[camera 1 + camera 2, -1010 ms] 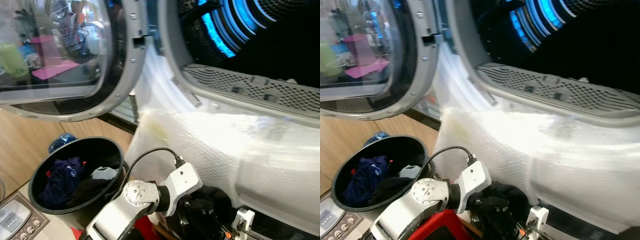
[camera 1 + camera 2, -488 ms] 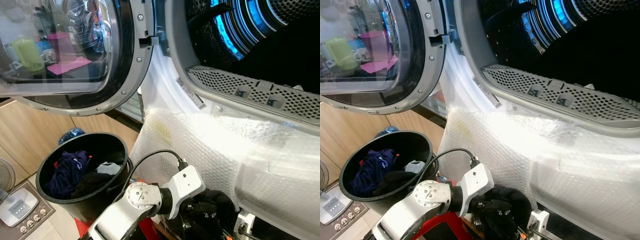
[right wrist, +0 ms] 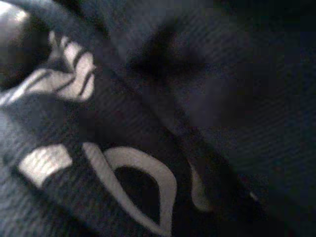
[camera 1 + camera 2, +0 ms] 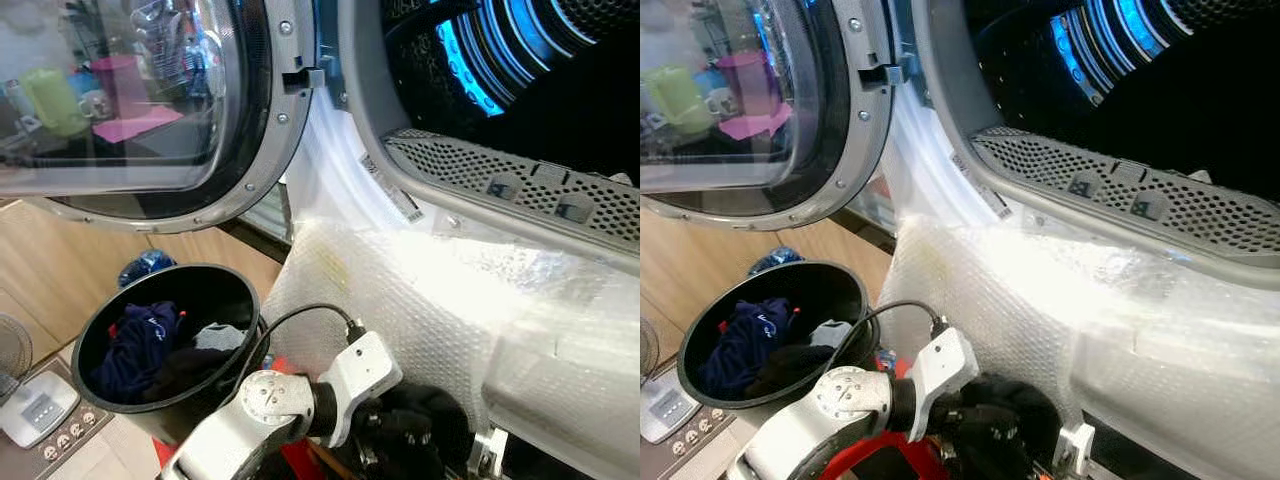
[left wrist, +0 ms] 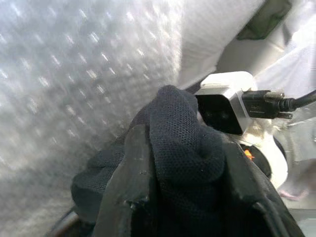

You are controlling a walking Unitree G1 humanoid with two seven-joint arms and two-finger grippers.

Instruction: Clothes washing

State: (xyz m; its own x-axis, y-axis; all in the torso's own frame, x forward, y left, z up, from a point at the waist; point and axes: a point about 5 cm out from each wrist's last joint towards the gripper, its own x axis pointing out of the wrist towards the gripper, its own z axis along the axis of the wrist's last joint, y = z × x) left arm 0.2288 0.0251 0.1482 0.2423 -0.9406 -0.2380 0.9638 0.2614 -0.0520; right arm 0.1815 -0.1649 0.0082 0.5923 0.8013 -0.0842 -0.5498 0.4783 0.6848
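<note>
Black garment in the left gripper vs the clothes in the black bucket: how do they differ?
The black garment is one mesh piece bunched in the left gripper, low before the bubble-wrapped washer front. The clothes in the black bucket lie loose: a navy piece, a pale one, a dark one. Both are outside the drum.

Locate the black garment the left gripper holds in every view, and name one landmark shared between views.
Left eye view: black garment at bottom centre, beside the left arm's wrist.
Right eye view: bottom centre, below the bubble wrap.
Left wrist view: draped over the left gripper, centre.
Right wrist view: dark fabric with white print close up; cannot tell if it is the same garment.
Shared landmark: the bubble wrap on the machine's front.
</note>
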